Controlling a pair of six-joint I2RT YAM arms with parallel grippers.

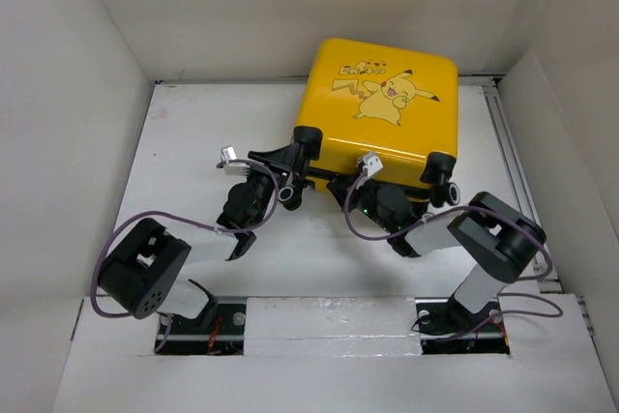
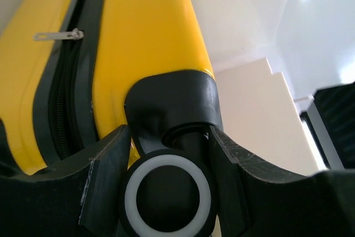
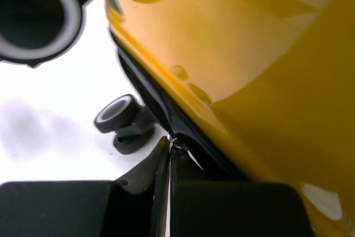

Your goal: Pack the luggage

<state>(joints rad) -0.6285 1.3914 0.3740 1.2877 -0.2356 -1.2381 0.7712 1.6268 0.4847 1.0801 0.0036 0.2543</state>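
Note:
The luggage (image 1: 387,103) is a yellow Pikachu suitcase lying closed at the back centre of the white table. My left gripper (image 1: 290,188) is at its near-left corner. In the left wrist view the left gripper (image 2: 169,132) has its fingers (image 2: 105,176) on either side of a black-and-white caster wheel (image 2: 166,195), shut on it. My right gripper (image 1: 368,191) is at the middle of the near edge. In the right wrist view the right gripper (image 3: 168,149) is shut on a small silver zipper pull (image 3: 175,142) on the black zipper band (image 3: 144,90).
White walls enclose the table on three sides. A rail (image 1: 513,162) runs along the right side. Another caster (image 1: 443,176) sticks out at the near-right corner. Two more wheels (image 3: 116,115) show in the right wrist view. A second zipper pull (image 2: 58,35) lies on the band.

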